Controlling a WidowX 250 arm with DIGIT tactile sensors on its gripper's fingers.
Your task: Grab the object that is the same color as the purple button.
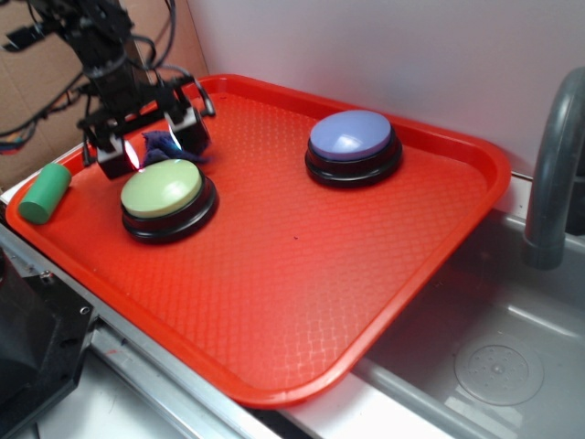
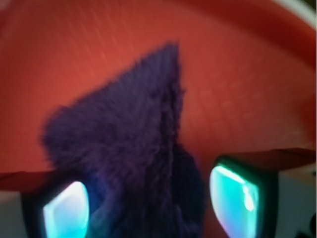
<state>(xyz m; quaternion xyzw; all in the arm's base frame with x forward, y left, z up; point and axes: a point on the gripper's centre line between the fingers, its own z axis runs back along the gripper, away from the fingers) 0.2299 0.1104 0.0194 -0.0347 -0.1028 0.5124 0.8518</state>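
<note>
Exterior: red textured tray (image 1: 302, 274) beside grey sink (image 1: 494, 366); hand (image 1: 154, 139) open around purple cloth (image 1: 167, 143).

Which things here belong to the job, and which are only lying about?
Belonging to the job:
- purple cloth piece, between the open jaws of the gripper
- purple button, the colour reference

Just lying about:
- green button
- green cylinder
- red tray
- grey sink
</note>
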